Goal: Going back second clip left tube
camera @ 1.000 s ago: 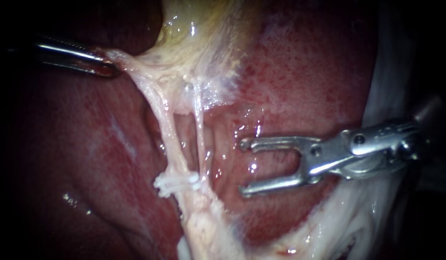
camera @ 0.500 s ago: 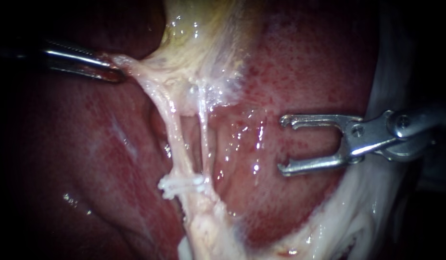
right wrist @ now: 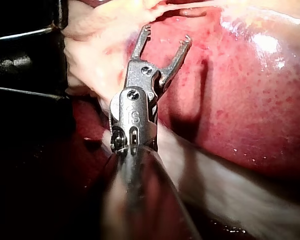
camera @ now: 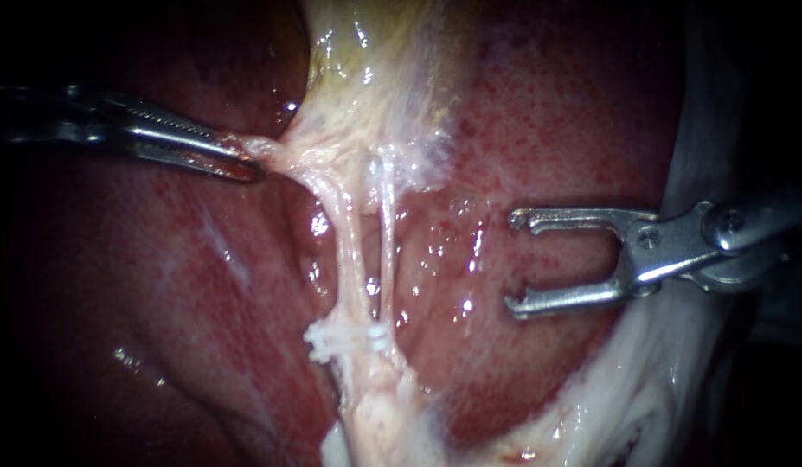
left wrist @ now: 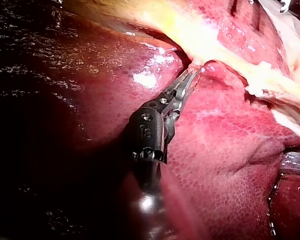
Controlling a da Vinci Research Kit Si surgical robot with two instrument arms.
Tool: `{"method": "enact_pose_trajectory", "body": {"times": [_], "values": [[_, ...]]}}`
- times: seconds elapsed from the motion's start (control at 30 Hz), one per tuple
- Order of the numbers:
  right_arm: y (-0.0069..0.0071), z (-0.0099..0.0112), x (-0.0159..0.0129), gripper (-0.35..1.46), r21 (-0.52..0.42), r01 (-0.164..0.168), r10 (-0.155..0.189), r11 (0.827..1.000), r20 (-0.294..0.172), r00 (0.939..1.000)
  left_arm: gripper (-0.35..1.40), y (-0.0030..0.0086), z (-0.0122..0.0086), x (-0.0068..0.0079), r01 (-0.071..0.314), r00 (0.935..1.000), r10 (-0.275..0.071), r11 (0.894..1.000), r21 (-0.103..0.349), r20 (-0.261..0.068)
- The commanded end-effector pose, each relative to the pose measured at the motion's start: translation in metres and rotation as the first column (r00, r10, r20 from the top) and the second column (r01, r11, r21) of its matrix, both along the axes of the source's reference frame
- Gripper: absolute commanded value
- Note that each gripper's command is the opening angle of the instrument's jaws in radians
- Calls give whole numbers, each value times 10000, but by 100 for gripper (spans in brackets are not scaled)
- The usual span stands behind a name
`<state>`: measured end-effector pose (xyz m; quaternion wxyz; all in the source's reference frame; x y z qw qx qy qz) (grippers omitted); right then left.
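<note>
Two pale tubes run down from the yellowish gallbladder (camera: 375,69): the left tube (camera: 347,251) and the thinner right tube (camera: 388,233). A white clip (camera: 344,337) lies across their lower end. My left instrument (camera: 245,161) comes in from the left, with its jaws shut on pale tissue beside the gallbladder's lower end, and it pulls that tissue leftward. The left wrist view shows the same grip (left wrist: 187,82), with the clip (left wrist: 257,82) beyond it. My right instrument (camera: 511,259) stands well right of the tubes over the liver; its jaws are open and empty, as the right wrist view (right wrist: 166,39) also shows.
Red liver (camera: 574,112) lies behind and on both sides of the tubes. A pale white band (camera: 643,389) runs along the right side under my right instrument's shaft. The far left is dark.
My right instrument has drawn back to the right, away from the tubes, jaws still open. My left instrument has moved right with its tissue, so the tubes and clip stand further right and more upright.
</note>
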<state>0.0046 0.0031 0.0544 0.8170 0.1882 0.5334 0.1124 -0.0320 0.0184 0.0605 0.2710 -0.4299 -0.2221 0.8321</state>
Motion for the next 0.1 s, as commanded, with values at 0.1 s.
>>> {"method": "enact_pose_trajectory", "body": {"times": [0.1], "values": [[-2, 0, 3, 50, 41, 110, -109, 9999, -36, 9999, -35, 1, -3, 3, -10, 10000, 10, 10000, 22, 11]]}}
